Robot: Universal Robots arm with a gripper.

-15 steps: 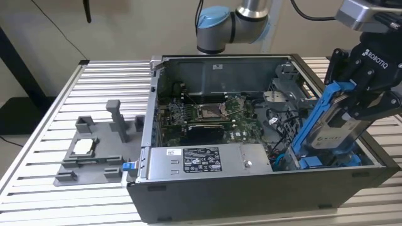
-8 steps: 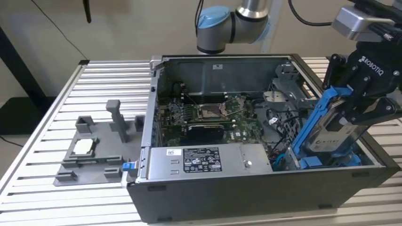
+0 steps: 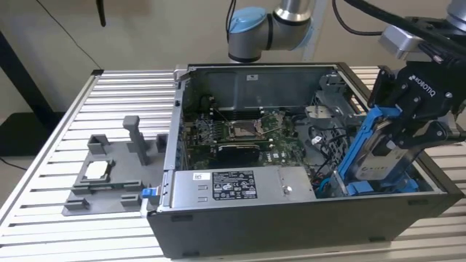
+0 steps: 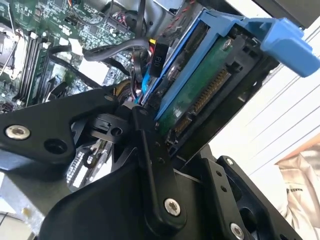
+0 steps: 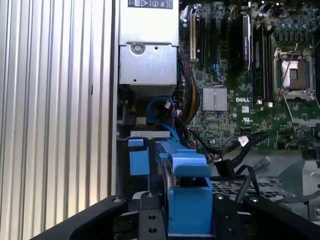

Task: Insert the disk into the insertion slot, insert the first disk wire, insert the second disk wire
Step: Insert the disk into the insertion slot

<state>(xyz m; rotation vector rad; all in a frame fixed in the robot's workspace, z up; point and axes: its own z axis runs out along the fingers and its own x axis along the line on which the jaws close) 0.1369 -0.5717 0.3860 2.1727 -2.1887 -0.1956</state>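
Observation:
My black gripper [image 3: 413, 132] is shut on the disk [image 3: 381, 158], a silver drive in a bright blue carrier. I hold it tilted over the front corner of the open computer case on the exterior view's right. Its lower end reaches down at the insertion slot [image 3: 364, 189], a dark cage with blue tabs. In the second wrist view the disk [image 4: 200, 92] shows its green circuit side between my fingers [image 4: 150, 145]. In the first wrist view the blue carrier [image 5: 187, 192] hangs above the slot's blue tab [image 5: 138, 161]. Loose black wires with plugs [image 5: 225, 167] lie beside the cage.
The grey power-supply box [image 3: 233, 185] fills the case's front edge, with the motherboard [image 3: 244, 131] behind it. A grey plastic fixture tray [image 3: 109, 174] sits on the slatted metal table [image 3: 43, 218] at the exterior view's left. A blue cable [image 5: 159, 107] loops near the cage.

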